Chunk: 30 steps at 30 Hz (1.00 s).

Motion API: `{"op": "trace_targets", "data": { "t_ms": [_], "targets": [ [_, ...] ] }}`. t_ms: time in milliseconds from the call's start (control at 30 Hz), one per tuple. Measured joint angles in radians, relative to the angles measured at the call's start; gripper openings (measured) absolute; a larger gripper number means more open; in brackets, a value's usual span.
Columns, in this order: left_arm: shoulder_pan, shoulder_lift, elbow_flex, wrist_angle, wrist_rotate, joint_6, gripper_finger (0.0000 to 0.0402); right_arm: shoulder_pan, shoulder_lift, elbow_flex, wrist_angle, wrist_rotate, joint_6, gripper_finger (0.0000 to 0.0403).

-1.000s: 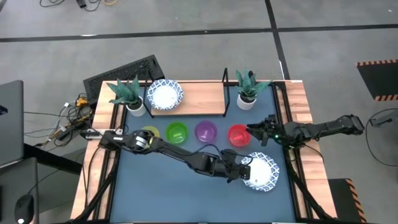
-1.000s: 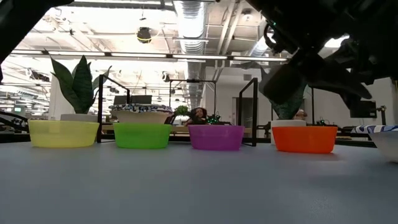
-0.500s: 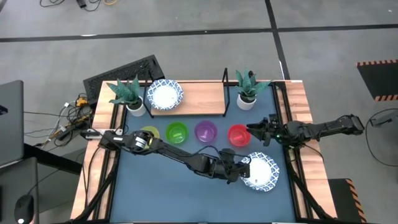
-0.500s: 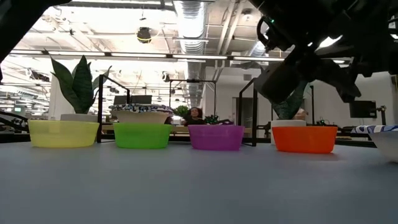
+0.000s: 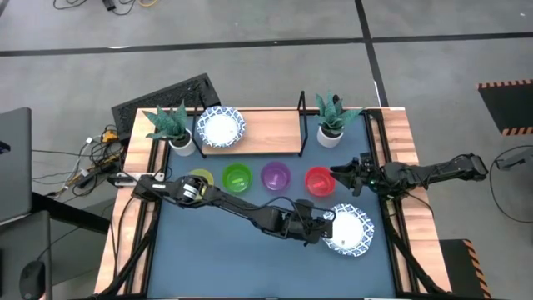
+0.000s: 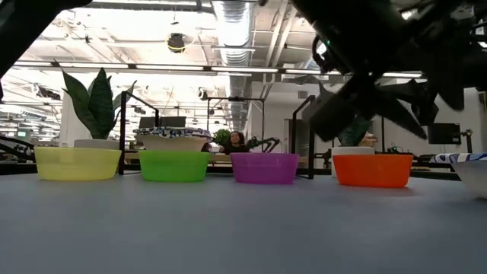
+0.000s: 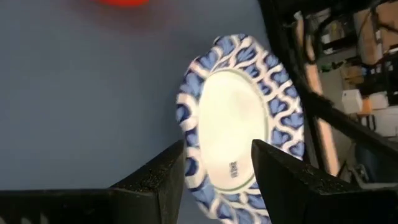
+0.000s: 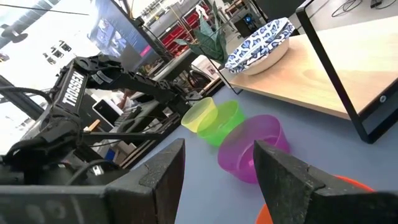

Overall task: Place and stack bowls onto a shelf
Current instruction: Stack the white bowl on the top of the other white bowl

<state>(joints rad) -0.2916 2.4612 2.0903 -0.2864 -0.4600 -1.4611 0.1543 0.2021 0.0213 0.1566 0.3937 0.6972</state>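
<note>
Creeping slightly back along the desk (image 5: 208, 250), the left tool (image 7: 217, 163) is hovering, partly open, above the rim of the patterned bowl (image 5: 349, 231), not yet gripping. Its twin is sitting empty on the shelf (image 5: 266, 129). Beside the red bowl (image 5: 319, 180), the right tool (image 5: 343, 175) is waiting, fingers parted.

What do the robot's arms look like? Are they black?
Yes, both are dark and jointed. The left arm has a round silvery joint near its base. White TROSSEN lettering marks it. Each ends in two flat dark fingers, like the right gripper.
</note>
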Motion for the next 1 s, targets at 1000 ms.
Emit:
{"op": "trace_targets", "data": {
  "t_ms": [1000],
  "targets": [
    [0.029, 0.079, 0.0, 0.102, 0.115, 0.025, 0.0048, 0.0, 0.0, 0.001, -0.033, 0.003, -0.025, 0.0215]
  ]
}}
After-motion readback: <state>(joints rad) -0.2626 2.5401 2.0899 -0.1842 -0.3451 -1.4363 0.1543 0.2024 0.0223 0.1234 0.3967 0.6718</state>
